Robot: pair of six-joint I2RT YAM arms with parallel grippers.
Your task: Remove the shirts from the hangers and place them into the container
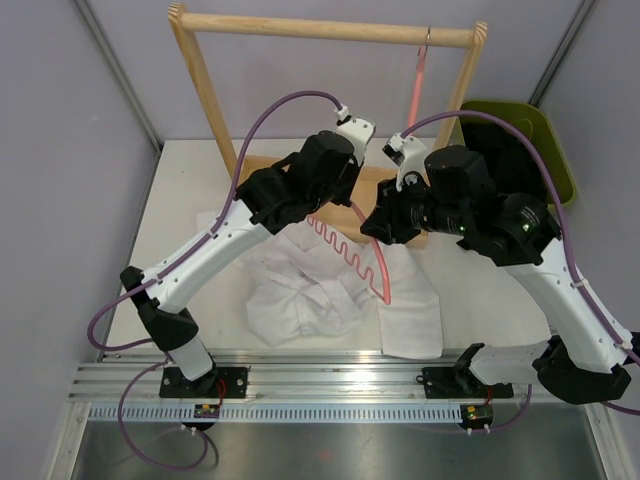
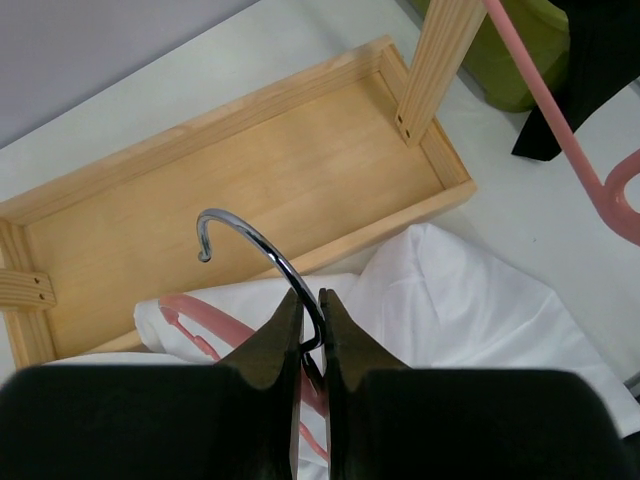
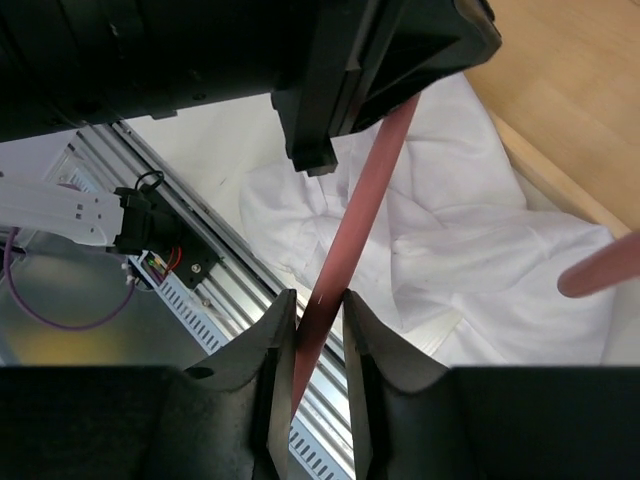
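A white shirt lies crumpled on the table in front of the rack, with a pink hanger held above it. My left gripper is shut on that hanger's silver hook, above the white shirt. My right gripper is closing its jaws around the hanger's pink bar, over the white shirt. A second pink hanger hangs bare from the rack's top bar. The olive-green container stands at the back right with a black shirt in it.
The wooden rack stands at the back, and its flat tray base lies just beyond my left gripper. An aluminium rail runs along the near edge. The left arm's black wrist is close beside my right gripper.
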